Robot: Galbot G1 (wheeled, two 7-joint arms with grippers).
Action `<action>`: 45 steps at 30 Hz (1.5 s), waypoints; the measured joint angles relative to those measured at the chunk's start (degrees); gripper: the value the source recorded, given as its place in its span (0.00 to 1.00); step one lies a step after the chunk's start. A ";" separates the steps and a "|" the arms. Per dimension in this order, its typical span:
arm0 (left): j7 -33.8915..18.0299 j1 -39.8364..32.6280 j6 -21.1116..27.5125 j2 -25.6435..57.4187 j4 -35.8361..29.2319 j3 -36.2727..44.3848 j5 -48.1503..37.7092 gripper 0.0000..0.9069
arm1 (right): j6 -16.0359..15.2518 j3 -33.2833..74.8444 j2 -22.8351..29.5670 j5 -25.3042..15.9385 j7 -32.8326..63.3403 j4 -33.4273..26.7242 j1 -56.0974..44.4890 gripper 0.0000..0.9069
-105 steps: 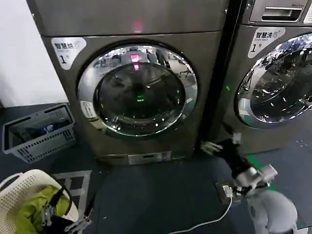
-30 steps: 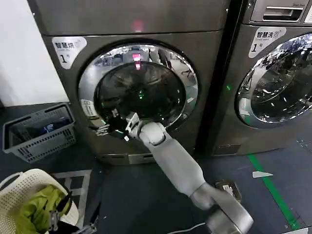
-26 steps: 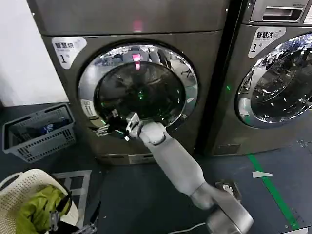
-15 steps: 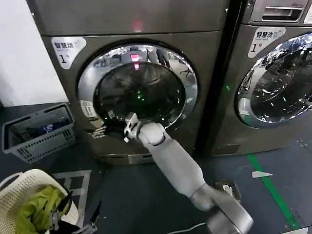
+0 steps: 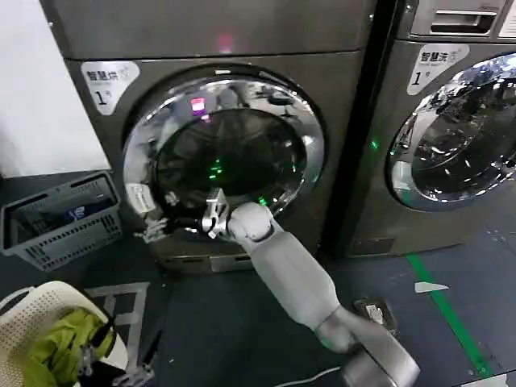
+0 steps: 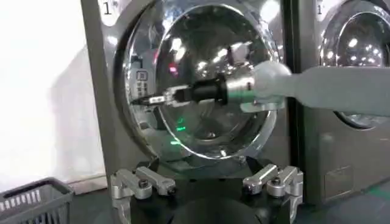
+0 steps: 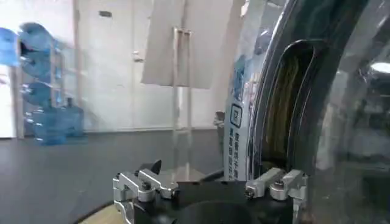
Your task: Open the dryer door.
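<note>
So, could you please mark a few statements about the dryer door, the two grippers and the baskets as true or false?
1. The right gripper is at the left edge of the dryer door. True.
2. The dryer door is shut flush. False: its left edge stands slightly off the machine front.
3. The left gripper grips the door. False: it hangs open, low, facing the dryer.
4. The white basket holds green cloth. True.
5. The grey basket stands right of the dryer. False: left.

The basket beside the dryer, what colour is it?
Grey basket, clearest in the head view.
</note>
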 joint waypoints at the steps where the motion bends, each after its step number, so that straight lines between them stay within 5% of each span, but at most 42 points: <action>1: 0.33 -0.56 0.99 0.53 0.21 -0.43 -0.44 1.00 | -0.02 -0.09 0.00 0.06 -0.73 0.65 -0.35 1.00; 19: 2.73 -13.08 17.48 11.77 4.68 -7.47 -11.73 1.00 | -1.98 0.77 -10.92 8.99 -12.24 12.69 -5.34 1.00; 45: 9.35 -22.43 19.05 23.51 13.99 -12.65 -28.51 1.00 | -0.60 4.34 -19.45 13.02 -32.62 14.56 -7.76 1.00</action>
